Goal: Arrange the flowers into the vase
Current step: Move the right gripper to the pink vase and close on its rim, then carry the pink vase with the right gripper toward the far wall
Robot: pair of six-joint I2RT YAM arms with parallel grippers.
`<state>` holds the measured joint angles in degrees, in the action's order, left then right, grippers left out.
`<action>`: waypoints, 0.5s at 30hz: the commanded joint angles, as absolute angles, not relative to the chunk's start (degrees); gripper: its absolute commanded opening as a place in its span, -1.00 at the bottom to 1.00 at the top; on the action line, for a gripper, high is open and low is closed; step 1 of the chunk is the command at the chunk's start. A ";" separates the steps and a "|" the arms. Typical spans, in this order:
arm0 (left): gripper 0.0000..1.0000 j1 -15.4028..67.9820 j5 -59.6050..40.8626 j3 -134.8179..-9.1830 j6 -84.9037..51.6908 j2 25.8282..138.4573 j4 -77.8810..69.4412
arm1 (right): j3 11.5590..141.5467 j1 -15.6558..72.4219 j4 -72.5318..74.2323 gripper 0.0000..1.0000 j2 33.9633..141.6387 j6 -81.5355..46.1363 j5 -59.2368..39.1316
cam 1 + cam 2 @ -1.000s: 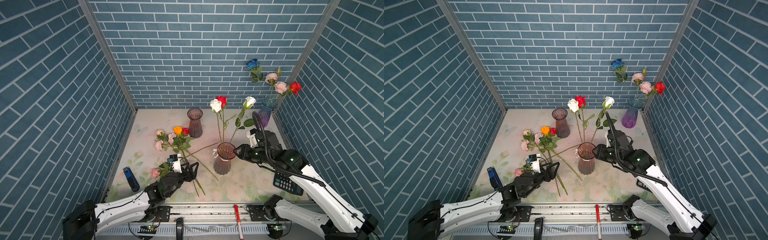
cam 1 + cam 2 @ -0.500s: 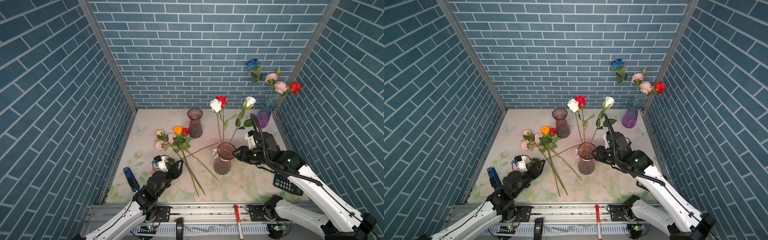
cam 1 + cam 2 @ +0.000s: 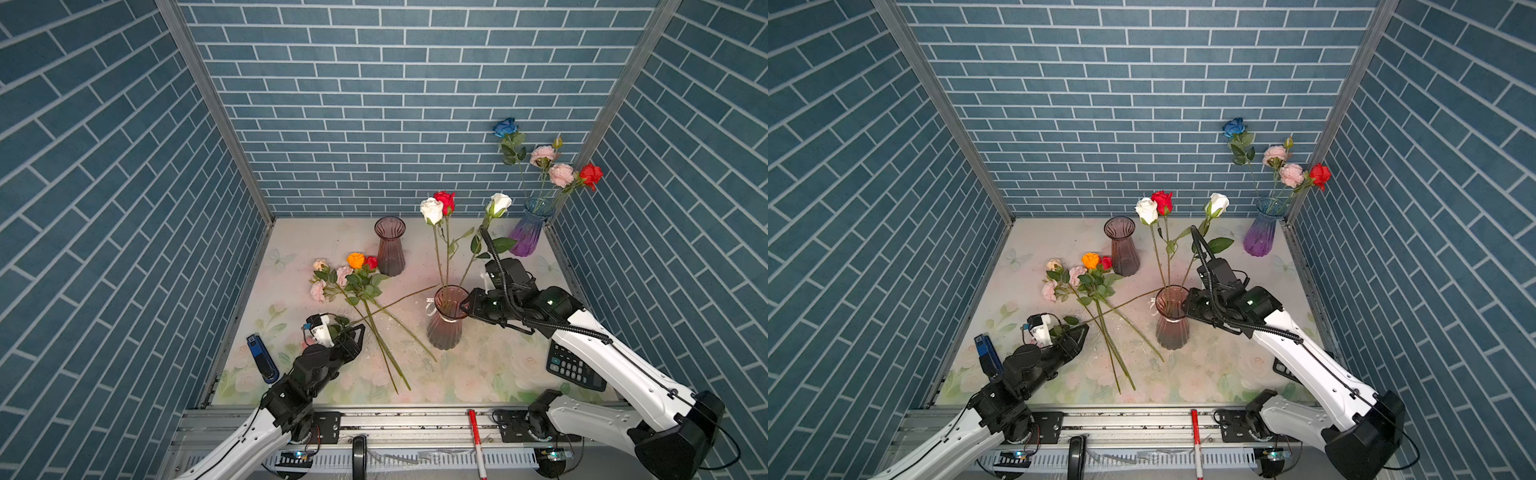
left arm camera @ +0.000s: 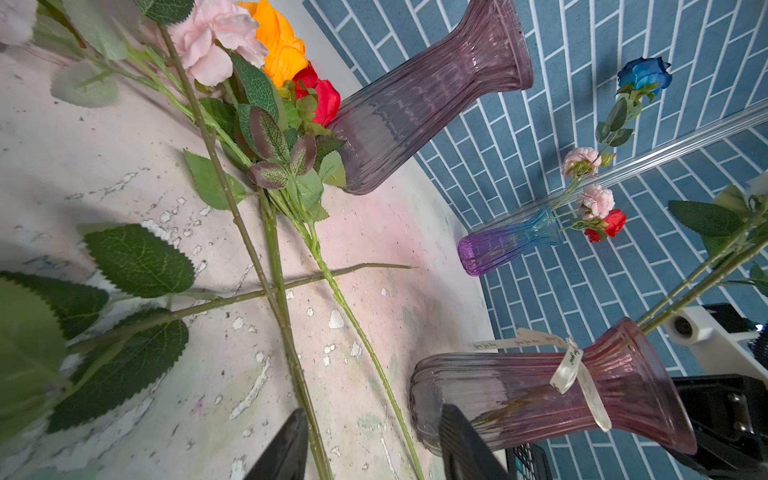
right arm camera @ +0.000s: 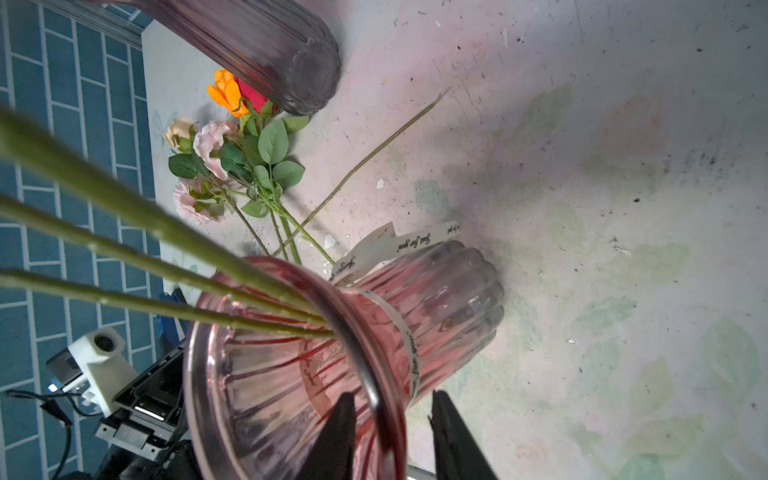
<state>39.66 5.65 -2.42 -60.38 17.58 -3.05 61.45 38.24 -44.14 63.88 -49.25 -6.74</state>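
Our right gripper (image 5: 391, 395) stood parted astride the rim of the pink vase (image 5: 449, 299), likely to steady it. Our left gripper (image 4: 374, 411), apart and empty, hung low over the loose flowers (image 4: 249, 54), with stems in view between its fingers.

Walls (image 3: 124, 208) blue brick pattern, white grout. Counter (image 3: 498, 374) pale floral print. Ribbed pink vase (image 3: 444, 332), mauve vase (image 3: 390, 253), purple-blue gradient vase (image 3: 527, 239). Loose flowers (image 3: 360, 284) orange, red, pink, cream; green leaves. Calculator (image 3: 575, 370) black.
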 commanded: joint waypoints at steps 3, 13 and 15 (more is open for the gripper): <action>0.05 39.20 5.62 -3.43 -58.76 15.36 0.43 | 63.84 38.30 -45.94 -0.68 64.69 -49.31 -4.22; 0.05 39.20 5.29 -3.25 -58.56 15.05 0.09 | 66.91 38.20 -47.50 -1.00 65.99 -48.79 -2.93; 0.05 39.21 5.36 -3.13 -58.49 14.86 0.17 | 68.27 38.14 -48.39 -1.00 66.61 -48.01 -2.28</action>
<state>39.62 5.65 -2.42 -59.51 15.64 -0.60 64.93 38.22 -46.92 66.35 -49.06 -4.80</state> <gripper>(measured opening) 0.525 0.109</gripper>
